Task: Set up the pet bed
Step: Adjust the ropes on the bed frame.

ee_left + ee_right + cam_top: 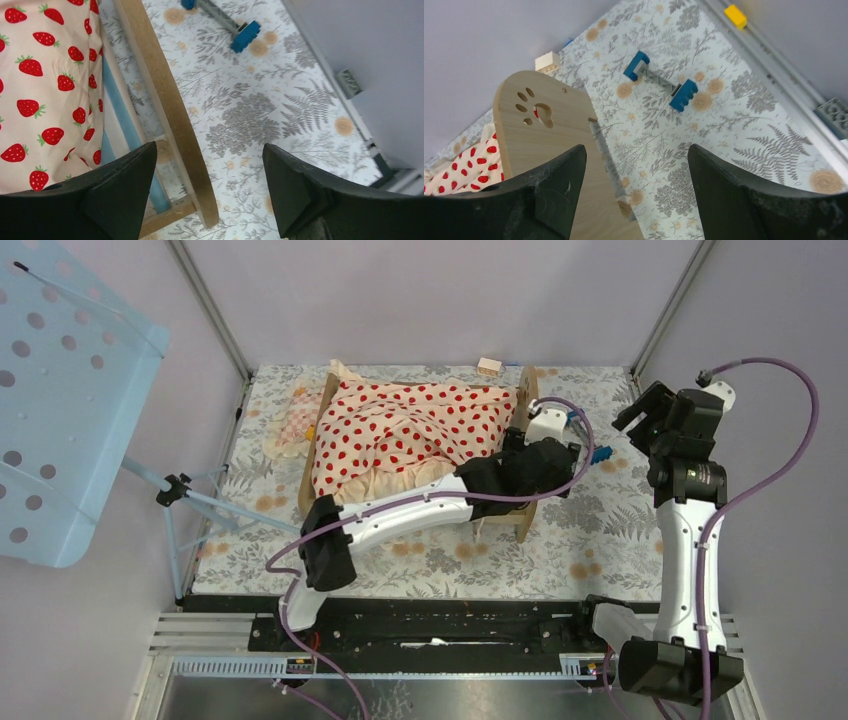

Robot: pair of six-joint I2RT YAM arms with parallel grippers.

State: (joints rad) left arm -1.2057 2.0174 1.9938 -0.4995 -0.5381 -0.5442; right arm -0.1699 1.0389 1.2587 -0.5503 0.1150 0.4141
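The pet bed point(523, 400) stands mid-table, its light-wood headboard point(549, 135) with paw-print cutouts at the right end. A cream blanket with red strawberries point(400, 430) covers it, and a strip of blue-and-white striped mattress point(117, 115) shows beside the blanket. My left gripper point(210, 150) hovers open above the headboard's top edge point(170, 100), holding nothing. Further right, my right gripper point(636, 150) is open over the patterned table, clear of the headboard, and shows raised in the top view point(642, 408).
A small pink pillow point(290, 425) lies left of the bed. A blue-ended grey piece point(661, 82) lies right of the headboard. A cream block point(489, 366), a yellow block point(735, 15) and a grey block point(836, 112) sit near the walls. A light-blue perforated panel point(60, 410) stands far left.
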